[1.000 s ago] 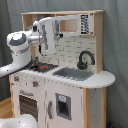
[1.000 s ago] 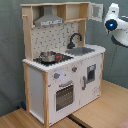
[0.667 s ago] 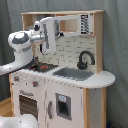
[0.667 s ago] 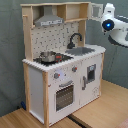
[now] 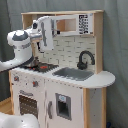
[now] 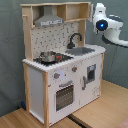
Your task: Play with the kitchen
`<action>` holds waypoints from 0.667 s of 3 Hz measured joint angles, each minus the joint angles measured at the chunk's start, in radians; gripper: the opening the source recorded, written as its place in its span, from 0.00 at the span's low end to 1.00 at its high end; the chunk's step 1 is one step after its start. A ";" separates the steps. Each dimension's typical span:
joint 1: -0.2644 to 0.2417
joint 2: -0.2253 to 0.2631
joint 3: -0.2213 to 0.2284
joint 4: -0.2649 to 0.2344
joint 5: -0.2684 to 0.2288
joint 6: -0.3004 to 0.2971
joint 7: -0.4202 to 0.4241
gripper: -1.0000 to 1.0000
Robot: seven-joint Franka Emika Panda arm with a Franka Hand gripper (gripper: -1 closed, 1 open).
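Observation:
The kitchen (image 5: 75, 95) (image 6: 60, 75) is a white and light-wood toy unit with a grey hood (image 6: 49, 20), a black faucet (image 5: 85, 59) over a grey sink (image 5: 74, 73), and a small pot (image 6: 48, 56) on the stove. Below are knobs and an oven door (image 6: 64, 96). My white arm (image 5: 46, 31) reaches in from the first exterior view's left, in front of the hood area. In the second exterior view its wrist with a blue light (image 6: 101, 24) hangs by the kitchen's upper right corner. I cannot make out the gripper at its end. It presses against the small door at the kitchen's upper right.
A grey curtain (image 6: 10, 50) hangs behind the kitchen. The kitchen stands on a light wooden tabletop (image 6: 105, 110). A white rounded object (image 5: 15, 122) fills the first exterior view's lower left corner.
The arm's end has shifted towards the kitchen. The small door at the kitchen's upper right has swung partly closed.

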 joint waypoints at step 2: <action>-0.099 0.083 0.110 0.139 0.000 0.032 -0.017 0.00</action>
